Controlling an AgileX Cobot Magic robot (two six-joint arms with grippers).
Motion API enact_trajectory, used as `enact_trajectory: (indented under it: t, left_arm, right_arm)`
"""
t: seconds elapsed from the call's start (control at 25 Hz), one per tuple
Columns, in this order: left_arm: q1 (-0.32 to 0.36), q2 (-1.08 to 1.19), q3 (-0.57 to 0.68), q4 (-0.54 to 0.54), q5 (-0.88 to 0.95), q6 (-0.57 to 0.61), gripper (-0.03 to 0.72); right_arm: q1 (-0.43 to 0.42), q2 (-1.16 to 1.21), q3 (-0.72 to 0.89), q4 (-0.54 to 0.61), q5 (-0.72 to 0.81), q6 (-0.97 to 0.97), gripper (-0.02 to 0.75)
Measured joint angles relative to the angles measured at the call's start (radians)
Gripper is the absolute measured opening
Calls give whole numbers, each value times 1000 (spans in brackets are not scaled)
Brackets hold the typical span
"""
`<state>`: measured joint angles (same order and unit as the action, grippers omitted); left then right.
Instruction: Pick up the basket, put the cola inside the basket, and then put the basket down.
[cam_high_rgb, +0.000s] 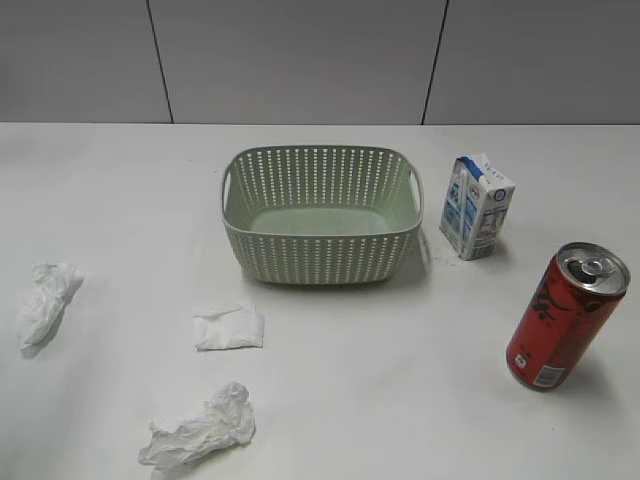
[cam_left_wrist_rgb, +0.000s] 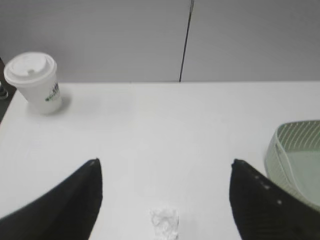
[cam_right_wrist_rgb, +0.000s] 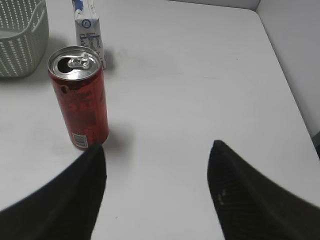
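The pale sage-green basket (cam_high_rgb: 320, 215) sits empty on the white table, back centre; its corner shows at the right edge of the left wrist view (cam_left_wrist_rgb: 300, 160) and its side at the top left of the right wrist view (cam_right_wrist_rgb: 20, 40). The cola (cam_high_rgb: 566, 316), a slim red can with an opened silver top, stands upright at the front right; in the right wrist view (cam_right_wrist_rgb: 80, 97) it is just beyond my left finger. My left gripper (cam_left_wrist_rgb: 165, 167) is open and empty above the table left of the basket. My right gripper (cam_right_wrist_rgb: 156, 147) is open and empty, right of the can. Neither gripper shows in the exterior view.
A blue-and-white carton (cam_high_rgb: 477, 206) stands right of the basket. Crumpled tissues lie at the left (cam_high_rgb: 45, 300), front centre (cam_high_rgb: 200, 428) and a flat one (cam_high_rgb: 229, 327) before the basket. A white lidded cup (cam_left_wrist_rgb: 35, 82) stands at the far left. The table's right edge (cam_right_wrist_rgb: 287, 85) meets a wall.
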<state>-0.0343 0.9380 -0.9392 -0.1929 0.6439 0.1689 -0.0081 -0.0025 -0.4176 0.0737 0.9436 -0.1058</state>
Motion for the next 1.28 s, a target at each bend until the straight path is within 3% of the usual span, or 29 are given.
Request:
enact_trajectory:
  t: [0.2, 0.36, 0.6, 0.76, 1.28]
  left_arm:
    - [-73, 236, -182, 0, 141, 17, 589]
    - [-201, 398, -300, 1, 195, 11, 589]
    - [-391, 640, -454, 102, 283, -127, 589]
    - [-478, 788, -565, 179, 332, -234, 589]
    - [-493, 1146, -836, 136, 452, -346, 589]
  right_arm:
    - [0, 0, 0, 0, 0, 0, 486]
    - [0, 0, 0, 0, 0, 0, 486]
    - [0, 0, 0, 0, 0, 0, 486]
    - [0, 0, 0, 0, 0, 1, 486]
    - [0, 0, 0, 0, 0, 0, 484]
